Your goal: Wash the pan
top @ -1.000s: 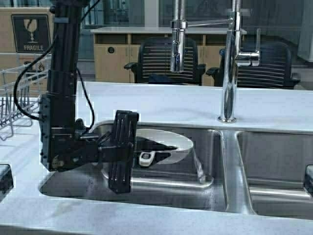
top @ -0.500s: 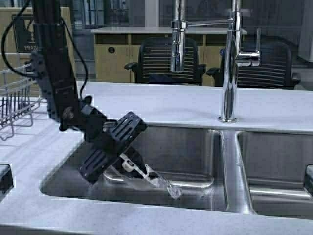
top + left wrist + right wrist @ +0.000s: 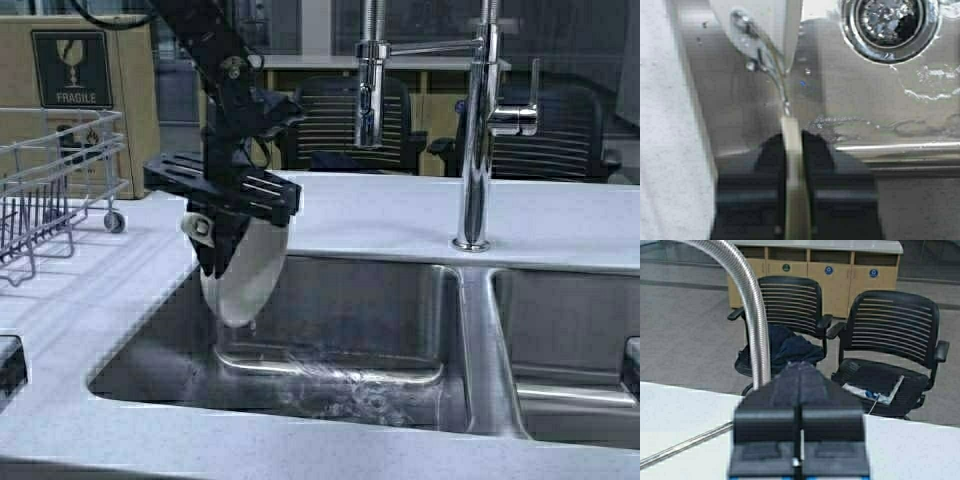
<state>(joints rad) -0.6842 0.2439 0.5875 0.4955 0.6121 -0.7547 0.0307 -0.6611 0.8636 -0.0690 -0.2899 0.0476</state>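
My left gripper (image 3: pixel 214 248) is shut on the white pan (image 3: pixel 246 278) and holds it on edge, hanging down over the left part of the left sink basin (image 3: pixel 340 310). Water runs off the pan's low edge and spreads on the basin floor (image 3: pixel 335 385). In the left wrist view the jaws (image 3: pixel 792 137) clamp the pan's pale handle, the pan's body (image 3: pixel 757 17) drips, and the drain (image 3: pixel 890 20) lies beyond. My right gripper (image 3: pixel 799 374) is shut and empty, raised and facing the chairs; it is out of the high view.
A tall chrome faucet (image 3: pixel 475 130) with a spring hose and sprayer (image 3: pixel 368 75) stands behind the sink divider. A second basin (image 3: pixel 570 330) is at right. A wire dish rack (image 3: pixel 45 190) stands on the counter at left. Office chairs (image 3: pixel 335 125) are behind the counter.
My left arm has turned and swung the pan from lying low to hanging on edge. Water has spilled from it onto the basin floor.
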